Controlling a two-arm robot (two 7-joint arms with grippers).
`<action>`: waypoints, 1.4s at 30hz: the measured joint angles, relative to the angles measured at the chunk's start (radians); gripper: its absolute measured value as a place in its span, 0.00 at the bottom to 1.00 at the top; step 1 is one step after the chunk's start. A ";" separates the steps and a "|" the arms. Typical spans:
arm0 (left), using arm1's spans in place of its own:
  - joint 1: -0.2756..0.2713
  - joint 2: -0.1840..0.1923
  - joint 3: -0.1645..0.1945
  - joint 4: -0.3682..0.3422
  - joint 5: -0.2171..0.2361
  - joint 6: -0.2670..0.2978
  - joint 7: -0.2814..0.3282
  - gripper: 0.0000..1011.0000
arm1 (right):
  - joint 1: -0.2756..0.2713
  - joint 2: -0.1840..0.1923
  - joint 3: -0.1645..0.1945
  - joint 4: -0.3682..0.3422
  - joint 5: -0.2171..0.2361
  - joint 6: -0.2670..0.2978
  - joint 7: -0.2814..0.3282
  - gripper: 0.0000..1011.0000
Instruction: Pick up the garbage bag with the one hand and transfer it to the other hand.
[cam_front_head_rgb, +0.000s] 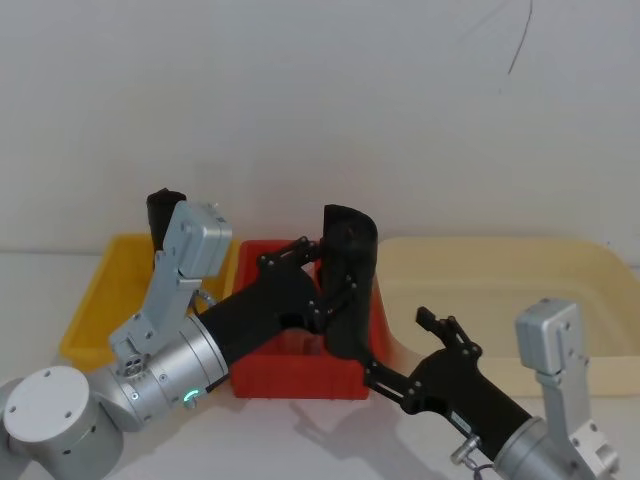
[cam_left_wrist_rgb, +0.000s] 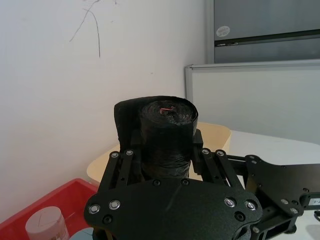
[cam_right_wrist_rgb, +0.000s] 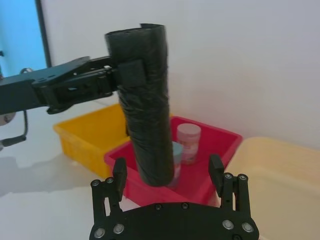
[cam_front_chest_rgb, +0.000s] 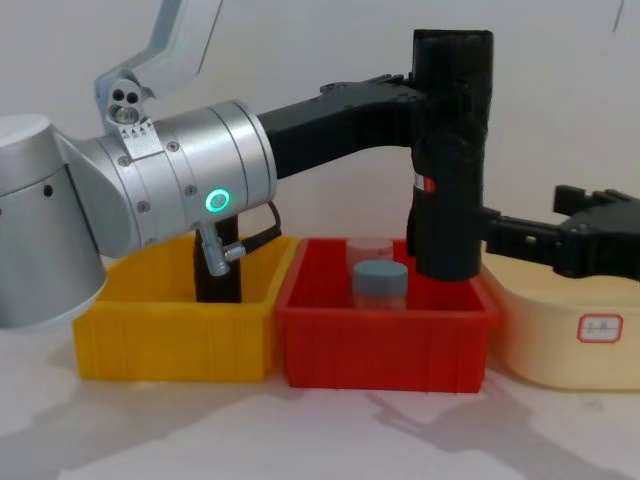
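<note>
Chest view: left end effector (cam_front_chest_rgb: 428, 102) clamps the garbage bag (cam_front_chest_rgb: 452, 170) upright; right end effector (cam_right_wrist_rgb: 168, 170) wide beside its base, apparently clear. You close right, then release left.

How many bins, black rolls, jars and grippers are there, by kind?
Rectangular plastic bins: 3 (yellow bin, red bin, cream bin).
Tall matte black rolls: 2 (garbage bag, held; second roll, in yellow bin).
Small round jars: 2 (blue-grey-lidded jar, clear jar).
Black two-finger grippers: 2 (left gripper holding bag; right gripper open near it).
Total: 9.
</note>
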 joint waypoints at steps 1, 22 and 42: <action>0.000 0.000 0.000 0.000 0.000 0.000 0.000 0.52 | 0.004 -0.001 -0.002 0.003 0.000 0.000 0.004 0.99; 0.000 0.000 0.000 0.000 0.000 0.000 0.000 0.52 | 0.104 -0.047 -0.069 0.109 -0.005 -0.029 0.062 0.99; 0.000 0.000 0.000 0.000 0.000 0.000 0.000 0.52 | 0.117 -0.116 -0.112 0.173 -0.056 -0.066 0.040 0.99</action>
